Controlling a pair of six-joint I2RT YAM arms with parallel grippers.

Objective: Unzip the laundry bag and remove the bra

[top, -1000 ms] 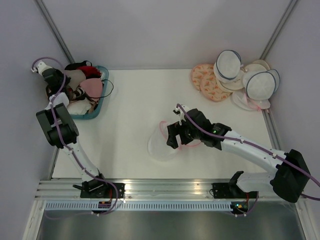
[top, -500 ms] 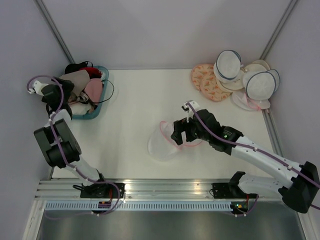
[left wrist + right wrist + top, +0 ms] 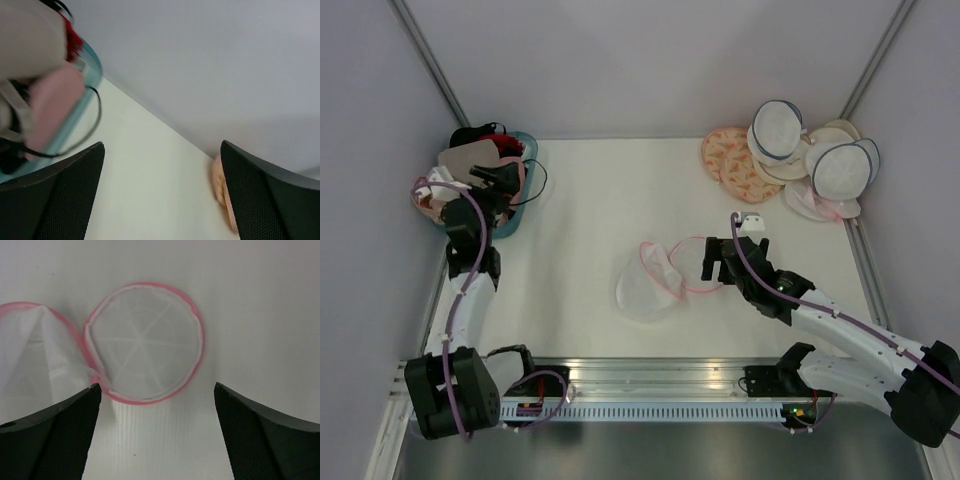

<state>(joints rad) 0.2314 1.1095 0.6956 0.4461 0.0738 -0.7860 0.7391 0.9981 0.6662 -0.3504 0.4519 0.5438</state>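
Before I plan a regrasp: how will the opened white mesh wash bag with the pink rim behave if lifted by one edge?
Probably floppy: the white mesh wash bag lies flat in two joined halves, one creased. Likely light: the table shows through it. The free half would probably dangle.

Overhead wide; right wrist close on laundry bag.

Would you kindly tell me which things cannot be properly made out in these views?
- Bra: in the top view only part shows among the garments in the basket. In the left wrist view it is blurred and cut off by the edge.
- Laundry bag: in the right wrist view one half is cut off by the left edge.
- Zip slider: too small to find in any view.
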